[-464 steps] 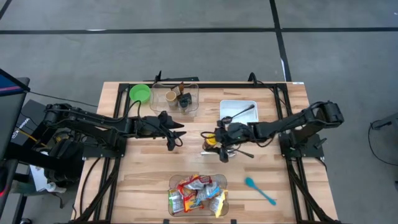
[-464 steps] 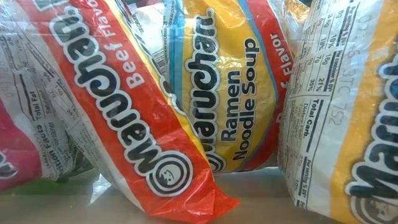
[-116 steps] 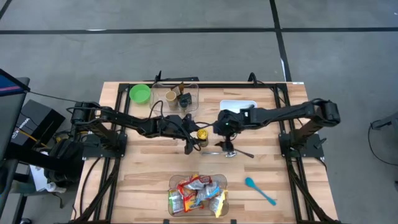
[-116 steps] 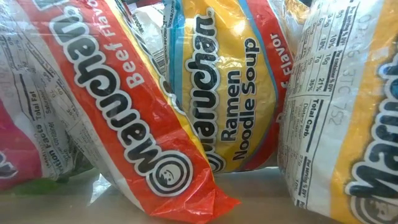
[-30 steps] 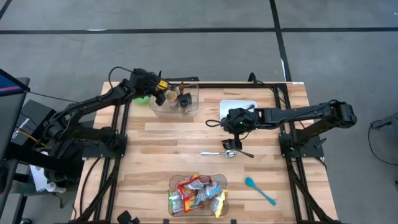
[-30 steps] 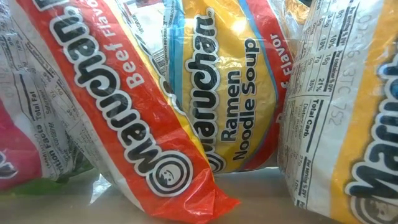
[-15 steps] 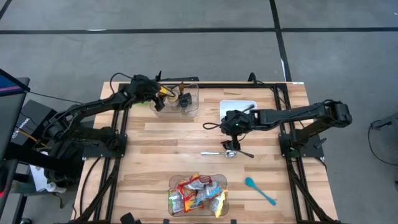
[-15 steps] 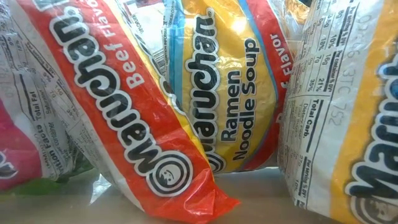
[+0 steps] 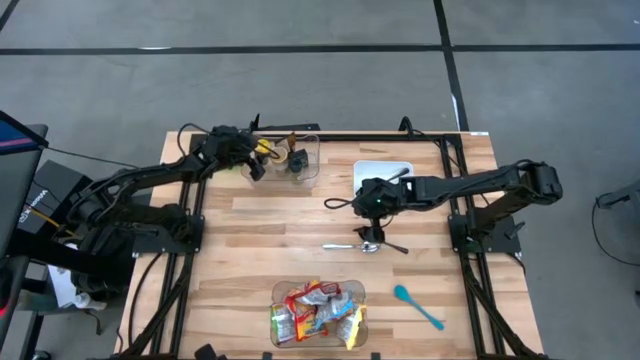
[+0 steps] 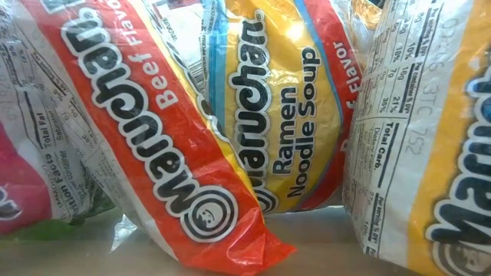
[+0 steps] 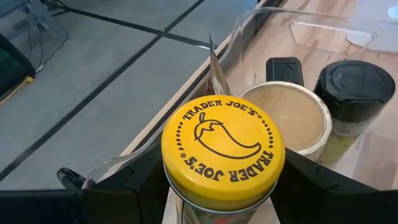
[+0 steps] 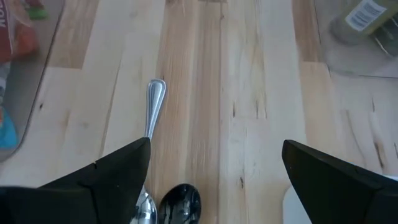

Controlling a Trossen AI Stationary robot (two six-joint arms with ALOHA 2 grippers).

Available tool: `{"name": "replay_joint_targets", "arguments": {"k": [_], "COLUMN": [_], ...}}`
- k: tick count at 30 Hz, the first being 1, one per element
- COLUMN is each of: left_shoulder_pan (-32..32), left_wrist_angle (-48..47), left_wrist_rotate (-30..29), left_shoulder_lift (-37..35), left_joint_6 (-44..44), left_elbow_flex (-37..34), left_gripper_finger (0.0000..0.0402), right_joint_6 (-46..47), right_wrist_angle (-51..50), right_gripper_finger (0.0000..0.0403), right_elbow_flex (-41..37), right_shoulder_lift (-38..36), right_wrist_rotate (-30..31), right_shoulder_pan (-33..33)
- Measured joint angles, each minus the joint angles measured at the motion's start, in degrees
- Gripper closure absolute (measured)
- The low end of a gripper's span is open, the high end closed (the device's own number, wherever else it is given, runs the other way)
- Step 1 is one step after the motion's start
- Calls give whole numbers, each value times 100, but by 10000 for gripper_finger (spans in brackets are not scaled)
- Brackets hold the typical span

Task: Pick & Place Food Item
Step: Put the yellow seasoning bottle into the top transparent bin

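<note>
Spice jar (image 11: 222, 149) body hidden below its lid.

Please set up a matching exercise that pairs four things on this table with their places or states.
Things:
1. yellow-lidded jar
2. metal spoon
3. blue spoon
4. ramen packs

Places or states:
A. lying alone on the table's near right part
B. gripped by the left gripper at the clear bin at the far edge
C. piled in the clear tray at the near edge
D. lying on the wood below the open right gripper

Pairs: 1-B, 2-D, 3-A, 4-C
</note>
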Motion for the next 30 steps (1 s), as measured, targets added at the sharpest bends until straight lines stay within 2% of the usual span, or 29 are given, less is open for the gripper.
{"name": "replay_joint_targets", "arguments": {"k": [17,30], "left_shoulder_pan": [5,5], "left_wrist_angle": [362,-263], "left_wrist_rotate": [-16,110], "left_shoulder_lift": [-94,-87], "left_joint_6": [-100,55], "left_elbow_flex": [-86,-84], "left_gripper_finger": [185,185], "right_joint_6": [55,55], "right_wrist_angle": [-8,-20], "right_gripper_finger": [45,45], "right_elbow_flex": [0,0], "right_shoulder_lift": [-9,-9], "right_wrist_rotate": [-7,-9], "right_shoulder_pan": [13,17]}}
